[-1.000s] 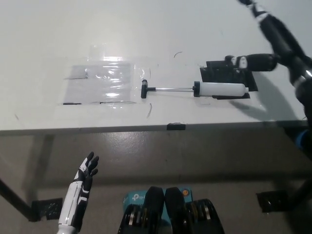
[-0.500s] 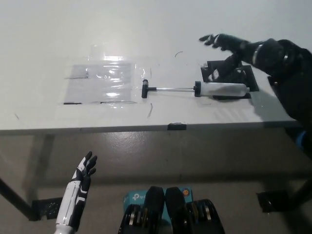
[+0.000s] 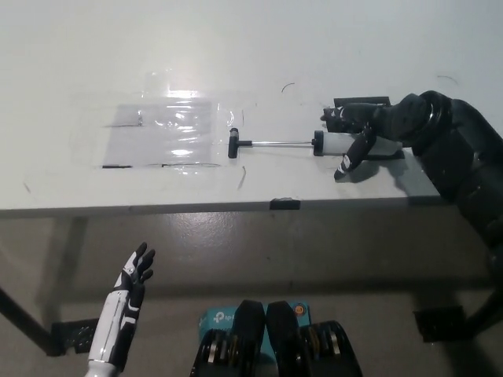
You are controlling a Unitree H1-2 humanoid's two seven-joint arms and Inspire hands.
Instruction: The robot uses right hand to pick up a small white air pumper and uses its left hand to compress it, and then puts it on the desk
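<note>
Black fingers (image 3: 346, 161) spread and draped over the pump body, tips pointing down toward the tabletop (image 3: 71, 47), not wrapped tight as far as can be seen. So the right hand (image 3: 369, 126) is over the white pump (image 3: 334, 144), covering its far end, with no firm hold showing. The pump lies flat on the tabletop, rod (image 3: 279, 143) drawn out to picture left, black handle (image 3: 233, 144) at the end of it just touching the edge of a clear plastic sheet (image 3: 169, 133).

By my reckoning we are right at the start: the pickup is not yet done, and the lift, the squeeze by the other hand and the set-down are all left to do.

Down at lower left, the white left hand (image 3: 134, 275) waits below the table edge, fingers apart, holding nothing, well away from the pump.

Around the pump: a dark flat mat (image 3: 357, 104) under the right hand, mostly hidden by it. The plastic sheet glares under the light. A small dark clip (image 3: 284, 204) sits on the front edge of the table.

In the way? Little. The long rod sticks out sideways, so a lift from the body end may let it dip or swing. The handle could drag on the sheet.
</note>
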